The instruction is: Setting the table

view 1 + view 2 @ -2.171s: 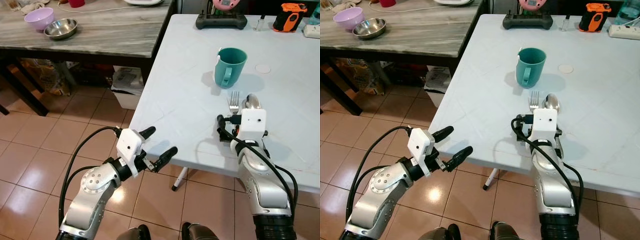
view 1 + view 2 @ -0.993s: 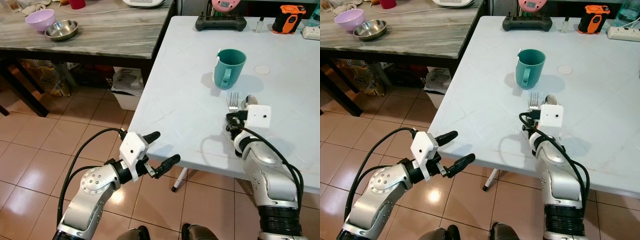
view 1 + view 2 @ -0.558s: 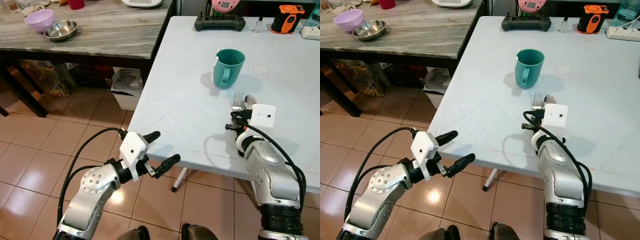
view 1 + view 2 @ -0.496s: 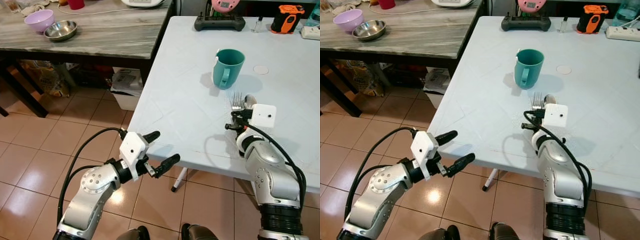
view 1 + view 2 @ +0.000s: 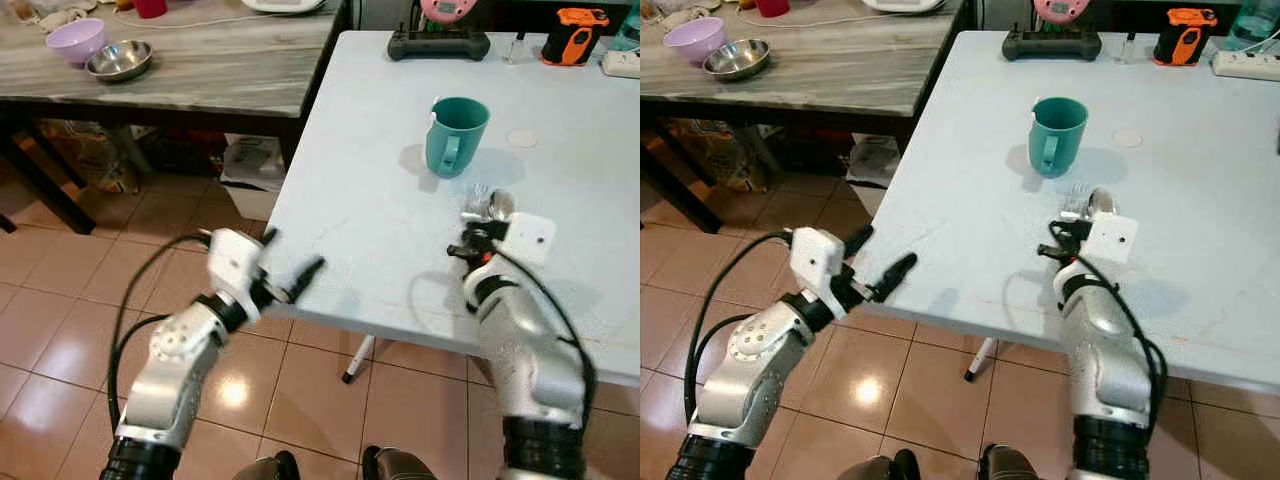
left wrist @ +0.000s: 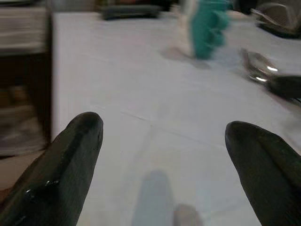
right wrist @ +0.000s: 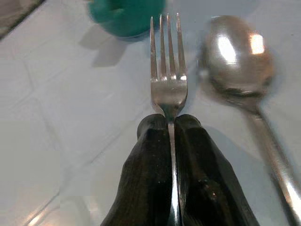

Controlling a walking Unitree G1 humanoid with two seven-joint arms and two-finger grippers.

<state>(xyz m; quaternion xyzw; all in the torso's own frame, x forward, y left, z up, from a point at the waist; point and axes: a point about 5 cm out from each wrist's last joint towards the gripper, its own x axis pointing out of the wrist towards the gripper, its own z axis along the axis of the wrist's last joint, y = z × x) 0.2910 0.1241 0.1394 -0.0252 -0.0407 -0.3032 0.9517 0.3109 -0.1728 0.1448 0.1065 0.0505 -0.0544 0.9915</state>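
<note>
Fork point(image 7: 168, 89) pinched at its neck between right gripper's point(image 7: 171, 123) closed jaws, seemingly just above the table point(image 5: 960, 180).

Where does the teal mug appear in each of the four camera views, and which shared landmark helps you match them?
Left eye view: teal mug stands on the white table, upper centre-right.
Right eye view: upper centre, handle facing the robot.
Left wrist view: blurred, far across the table beyond the open left pincer.
Right wrist view: cut off at the frame edge, beyond the fork tines.
Shared landmark: the spoon lying just in front of the mug.
</note>
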